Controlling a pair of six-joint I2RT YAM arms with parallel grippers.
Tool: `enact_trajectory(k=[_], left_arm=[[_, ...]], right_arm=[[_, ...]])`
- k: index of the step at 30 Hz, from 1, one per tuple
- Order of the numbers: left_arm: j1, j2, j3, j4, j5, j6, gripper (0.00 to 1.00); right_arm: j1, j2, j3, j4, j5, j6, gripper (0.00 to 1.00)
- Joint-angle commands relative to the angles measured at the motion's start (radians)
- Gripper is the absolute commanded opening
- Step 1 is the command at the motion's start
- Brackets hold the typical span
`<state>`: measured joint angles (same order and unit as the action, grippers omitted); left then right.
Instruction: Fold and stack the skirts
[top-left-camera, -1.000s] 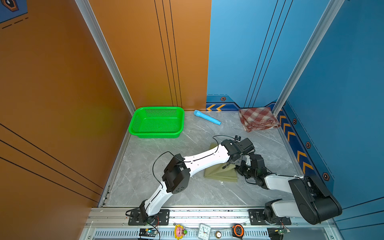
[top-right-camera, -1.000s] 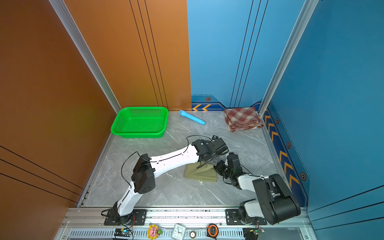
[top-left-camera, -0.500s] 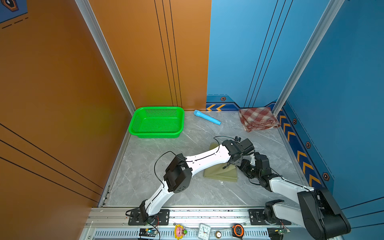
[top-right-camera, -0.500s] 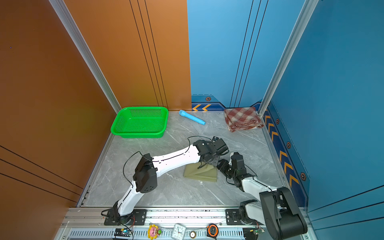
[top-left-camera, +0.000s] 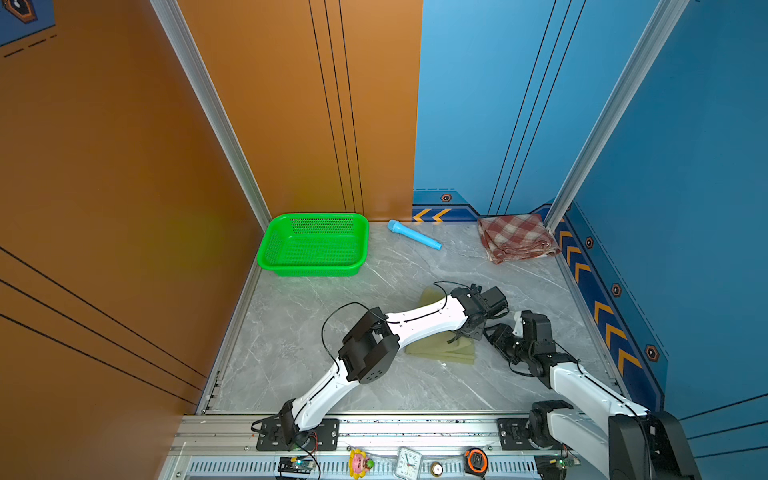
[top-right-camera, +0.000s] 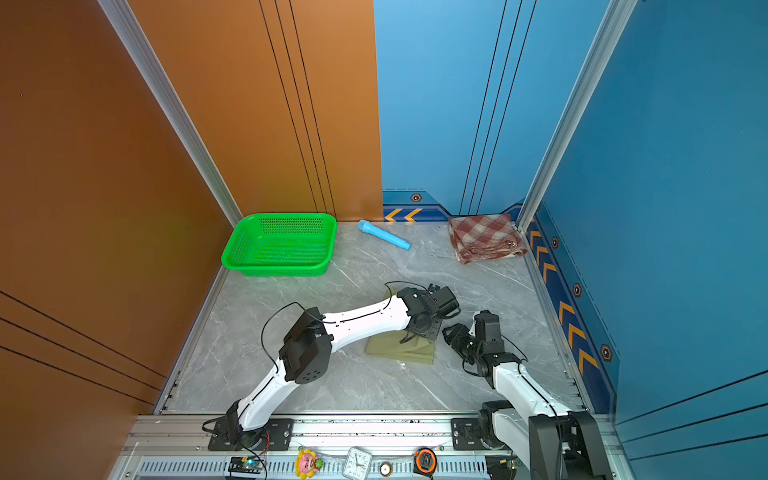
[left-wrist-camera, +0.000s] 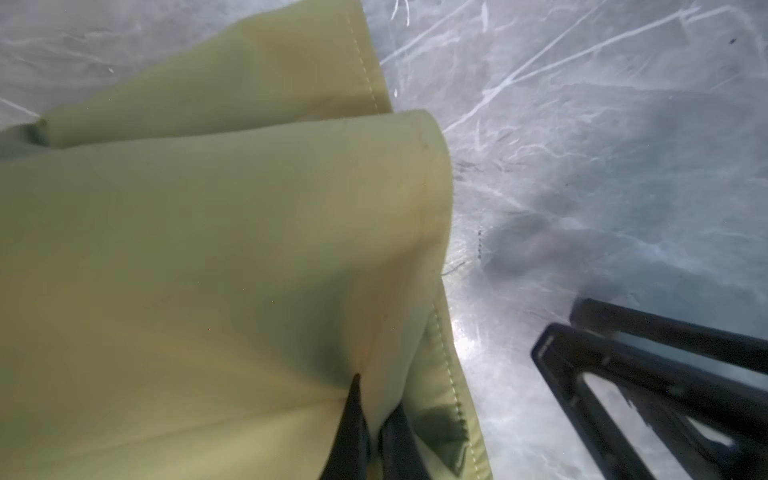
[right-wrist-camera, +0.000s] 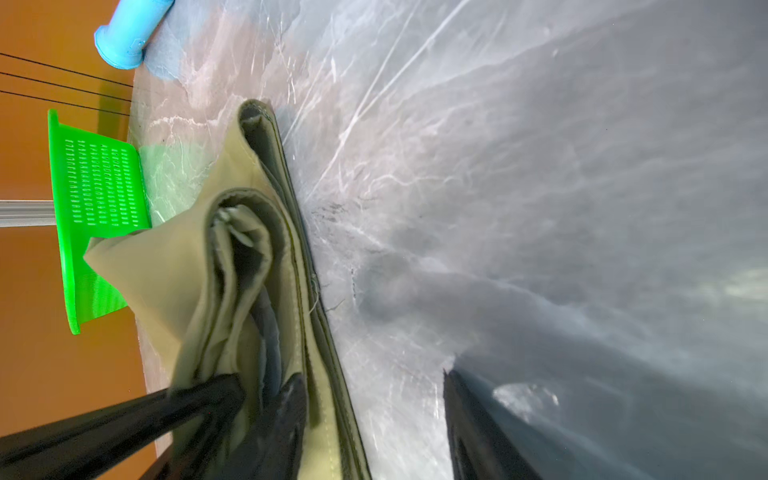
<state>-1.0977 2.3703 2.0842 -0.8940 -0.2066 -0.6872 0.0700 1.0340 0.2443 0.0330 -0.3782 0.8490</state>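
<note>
An olive-green skirt (top-left-camera: 442, 351) (top-right-camera: 401, 351) lies folded in the middle of the floor. My left gripper (top-left-camera: 457, 338) (left-wrist-camera: 374, 415) is shut on a raised fold of it near its right edge. My right gripper (top-left-camera: 492, 332) (right-wrist-camera: 378, 415) stands open just to the right of that edge, low over the floor. Its fingers (right-wrist-camera: 286, 415) are clear of the cloth's hem. The left wrist view shows the right gripper's fingers (left-wrist-camera: 602, 357) apart from the cloth. A red-and-cream plaid skirt (top-left-camera: 515, 237) (top-right-camera: 484, 237) lies folded in the back right corner.
A green mesh basket (top-left-camera: 311, 270) (right-wrist-camera: 99, 187) sits at the back left against the orange wall. A light-blue tube (top-left-camera: 413, 235) (right-wrist-camera: 129, 33) lies at the back between the basket and the plaid skirt. Blue walls close off the right side.
My right gripper has opened and let go of the olive skirt, and it has drawn back a little to the right. The left gripper keeps its hold and has moved down.
</note>
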Motion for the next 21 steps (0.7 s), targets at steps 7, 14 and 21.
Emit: enact_trajectory(k=[7,14,21], left_arm=[[-0.005,-0.062,-0.04,0.147,0.118,-0.021,0.62],[0.046,-0.292,-0.307,0.35,0.187,-0.044,0.7],[0.137,-0.449,-0.527,0.398,0.168,-0.028,0.7]], right_arm=[[-0.069,0.073,0.072,-0.118,-0.064,-0.039,0.59],[-0.047,0.089,0.133,-0.137,-0.084,-0.07,0.65],[0.098,0.142,0.2,-0.162,-0.009,-0.076,0.65]])
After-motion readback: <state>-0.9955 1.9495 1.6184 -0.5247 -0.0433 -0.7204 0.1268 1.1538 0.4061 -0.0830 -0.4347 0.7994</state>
